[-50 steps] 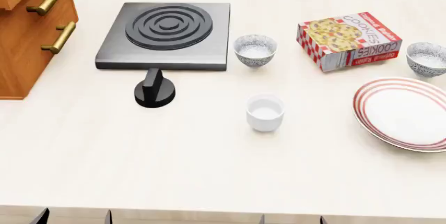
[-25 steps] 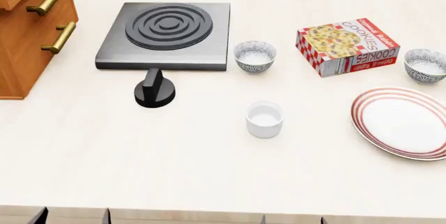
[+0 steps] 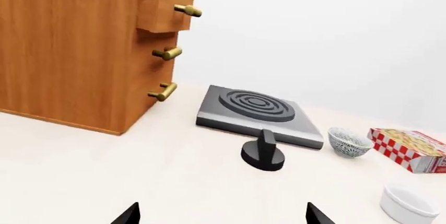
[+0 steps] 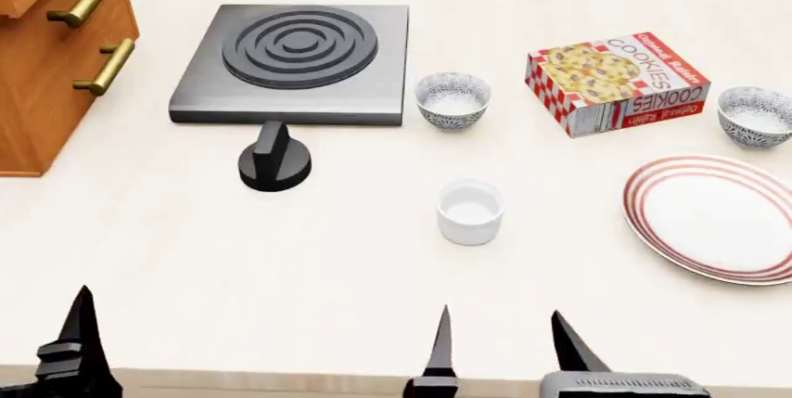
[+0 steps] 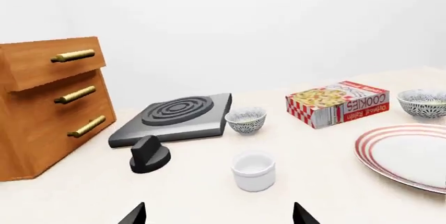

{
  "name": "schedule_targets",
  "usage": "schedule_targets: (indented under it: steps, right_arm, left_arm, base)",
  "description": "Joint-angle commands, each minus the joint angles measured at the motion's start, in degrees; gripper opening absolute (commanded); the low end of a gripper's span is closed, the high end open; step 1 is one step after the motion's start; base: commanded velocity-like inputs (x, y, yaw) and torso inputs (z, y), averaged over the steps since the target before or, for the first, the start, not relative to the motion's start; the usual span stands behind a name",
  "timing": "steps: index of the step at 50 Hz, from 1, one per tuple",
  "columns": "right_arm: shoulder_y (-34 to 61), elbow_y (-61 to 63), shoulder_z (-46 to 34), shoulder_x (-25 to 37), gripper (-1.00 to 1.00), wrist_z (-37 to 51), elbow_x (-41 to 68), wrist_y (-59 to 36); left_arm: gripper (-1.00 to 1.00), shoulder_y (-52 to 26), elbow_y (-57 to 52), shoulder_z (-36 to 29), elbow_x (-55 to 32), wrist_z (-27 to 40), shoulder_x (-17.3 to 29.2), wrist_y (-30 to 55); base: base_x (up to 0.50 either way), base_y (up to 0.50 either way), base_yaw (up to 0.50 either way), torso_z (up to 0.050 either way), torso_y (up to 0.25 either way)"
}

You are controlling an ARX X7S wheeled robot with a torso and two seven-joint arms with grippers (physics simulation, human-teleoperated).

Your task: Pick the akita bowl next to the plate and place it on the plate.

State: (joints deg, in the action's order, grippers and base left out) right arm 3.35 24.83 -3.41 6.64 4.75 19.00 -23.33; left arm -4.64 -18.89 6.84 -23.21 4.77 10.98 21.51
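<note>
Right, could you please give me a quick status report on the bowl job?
Left pincer and right pincer open, empty, low at near edge. Akita bowl beside plate, untouched. Cookie box close left of bowl; white cup mid-counter.

- Akita bowl (image 4: 756, 115): small, speckled grey outside, white inside, upright, just behind the plate.
- Plate (image 4: 715, 218): large, white, red-ringed rim, flat on the surface.

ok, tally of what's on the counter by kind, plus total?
Speckled bowls: 2
White cup: 1
Red-ringed plate: 1
Cookie box: 1
Hotplate: 1
Black knob: 1
Wooden drawer unit: 1
Total: 8
</note>
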Motion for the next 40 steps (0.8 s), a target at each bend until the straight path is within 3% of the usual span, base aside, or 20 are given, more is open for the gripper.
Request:
schedule_targets:
  steps: [1,10,21,40]
  right_arm:
    - [8.00,19.10,4.08,1.97,1.00,3.70,13.68,-18.08]
    - [13.67,22.81,10.21,2.52,1.00,6.74,20.49,-21.41]
    - [11.32,21.62,11.68,2.81,1.00,6.06,20.38,-18.11]
    - [10.84,21.03,11.80,3.12,1.00,6.97,22.21,-17.29]
  left_arm:
    - [1.00,-2.31,-1.61,7.11,-5.76,1.13,3.84,4.79]
    - [1.00,-2.74,3.76,11.80,-7.07,-0.26,4.34,0.96]
    - [1.00,-2.36,6.88,12.09,-6.90,-0.88,3.38,-1.60]
    - [1.00,-2.52,6.90,11.79,-7.16,0.16,3.65,-1.20]
  base:
    - [0.00,0.00,0.00,0.000,0.000]
    - [0.00,0.00,0.00,0.000,0.000]
    - [0.00,-0.03,0.00,0.000,0.000]
    - [0.00,-0.40,0.00,0.000,0.000]
